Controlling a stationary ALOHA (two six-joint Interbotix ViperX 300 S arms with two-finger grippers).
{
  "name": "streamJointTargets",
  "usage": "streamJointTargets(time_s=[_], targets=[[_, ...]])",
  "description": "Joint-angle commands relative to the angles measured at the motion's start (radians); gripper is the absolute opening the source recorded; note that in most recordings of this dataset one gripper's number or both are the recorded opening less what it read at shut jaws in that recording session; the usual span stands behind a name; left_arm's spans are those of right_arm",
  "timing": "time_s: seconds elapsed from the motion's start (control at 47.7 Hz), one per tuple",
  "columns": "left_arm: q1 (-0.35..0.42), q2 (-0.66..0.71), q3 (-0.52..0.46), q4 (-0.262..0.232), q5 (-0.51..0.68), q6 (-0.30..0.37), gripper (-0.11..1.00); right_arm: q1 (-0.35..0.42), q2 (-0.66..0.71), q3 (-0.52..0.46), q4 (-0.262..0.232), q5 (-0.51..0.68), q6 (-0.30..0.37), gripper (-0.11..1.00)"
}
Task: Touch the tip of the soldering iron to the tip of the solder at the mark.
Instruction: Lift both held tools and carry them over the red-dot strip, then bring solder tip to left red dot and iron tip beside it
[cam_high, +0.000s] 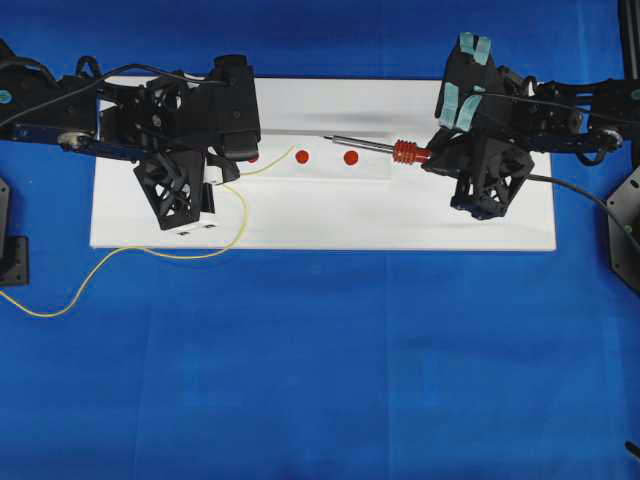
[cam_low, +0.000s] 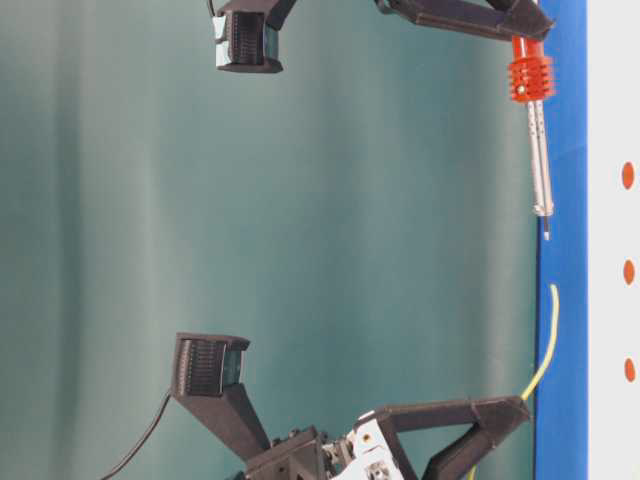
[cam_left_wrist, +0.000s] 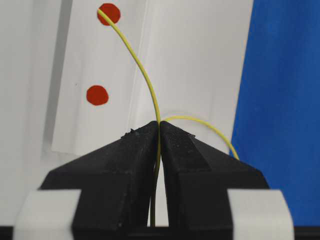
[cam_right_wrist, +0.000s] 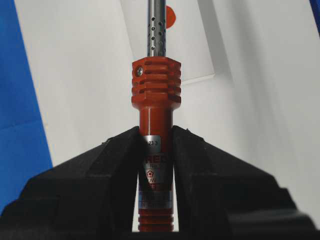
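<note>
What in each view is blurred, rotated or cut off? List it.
Table-level view: turned sideways, teal backdrop featureless. Left wrist view: thin yellow solder wire sharp, black fingers soft. Right wrist view: red-handled soldering iron cropped, tip unseen. Overhead view: evenly lit.

Even, bright, diffuse illumination throughout. In the overhead view we see the white board (cam_high: 320, 215) near saturation, with soft shadows beneath both arms. We note mild softness in the table-level view, its teal backdrop (cam_low: 350, 250) faintly banded. In both wrist views, the black fingers (cam_left_wrist: 125, 170) at 6 o'clock are slightly defocused; the red dots (cam_left_wrist: 97, 95) remain sharp.
</note>
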Motion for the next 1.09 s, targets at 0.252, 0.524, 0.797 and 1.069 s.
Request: streamJointTargets(time_s=[0.252, 0.524, 0.797, 1.069], targets=[[0.003, -0.04, 0.026, 0.003, 0.008, -0.02, 0.02, -0.005, -0.006, -0.029, -0.003, -0.005, 0.002, 0.06], [0.025, -0.049, 0.107, 0.003, -0.041, -0.06, 0.02, -0.003, -0.006, -0.031, -0.003, -0.009, 0.002, 0.06], [0.026, -0.044, 0.164, 0.003, -0.109, -0.106, 0.02, -0.003, -0.006, -0.031, -0.003, -0.009, 0.0, 0.06], [0.017, -0.043, 0.179, 0.003, -0.12, -0.123, 0.02, -0.005, -0.006, -0.031, -0.005, -0.011, -0.002, 0.06]])
